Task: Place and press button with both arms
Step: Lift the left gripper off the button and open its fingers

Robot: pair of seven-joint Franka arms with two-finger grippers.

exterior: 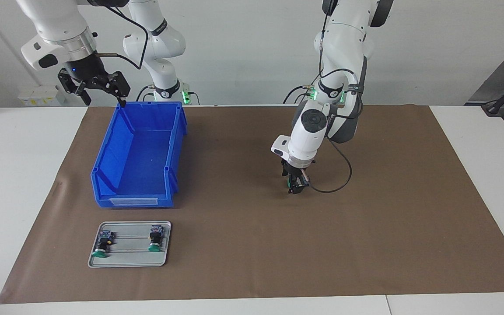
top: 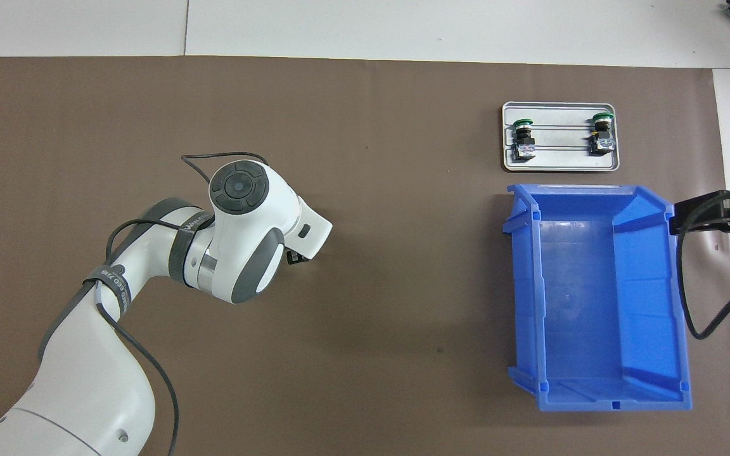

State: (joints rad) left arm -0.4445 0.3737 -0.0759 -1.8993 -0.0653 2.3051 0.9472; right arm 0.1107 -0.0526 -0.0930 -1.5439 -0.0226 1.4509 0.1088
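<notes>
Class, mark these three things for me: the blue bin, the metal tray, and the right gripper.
blue bin (exterior: 103, 151), facing view, on its side wall.
metal tray (exterior: 131, 259), facing view, on its bare floor near the rim.
right gripper (exterior: 103, 94), facing view, between its fingertips.

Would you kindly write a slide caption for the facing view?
Left gripper low over the mat; right gripper open above the bin; two buttons on the tray.

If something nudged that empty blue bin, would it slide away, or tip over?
The blue bin would probably slide: it looks like thin moulded plastic, holds nothing, and sits flat on the smooth brown mat. Tipping seems unlikely, since its base is broad and its walls low. It likely stays stiff, given its ribbed corners.
</notes>
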